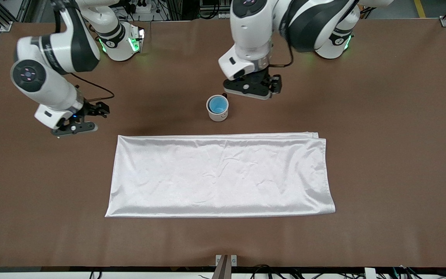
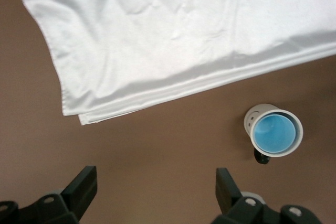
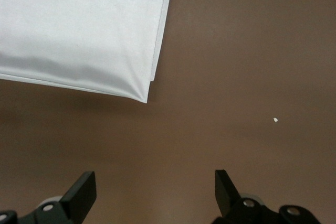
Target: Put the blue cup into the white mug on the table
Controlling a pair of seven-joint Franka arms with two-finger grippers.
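The blue cup (image 1: 218,104) sits inside the white mug (image 1: 218,112), which stands upright on the brown table (image 1: 381,116) just farther from the front camera than the white cloth. Both also show in the left wrist view: the cup (image 2: 273,133) nested in the mug (image 2: 254,116), with the black handle on the mug's side. My left gripper (image 1: 252,90) (image 2: 156,190) is open and empty, in the air over bare table beside the mug. My right gripper (image 1: 76,126) (image 3: 155,192) is open and empty over bare table near the right arm's end.
A folded white satin cloth (image 1: 221,174) lies flat in the middle of the table, nearer the front camera than the mug. Its edge shows in the left wrist view (image 2: 173,40) and its corner in the right wrist view (image 3: 79,30).
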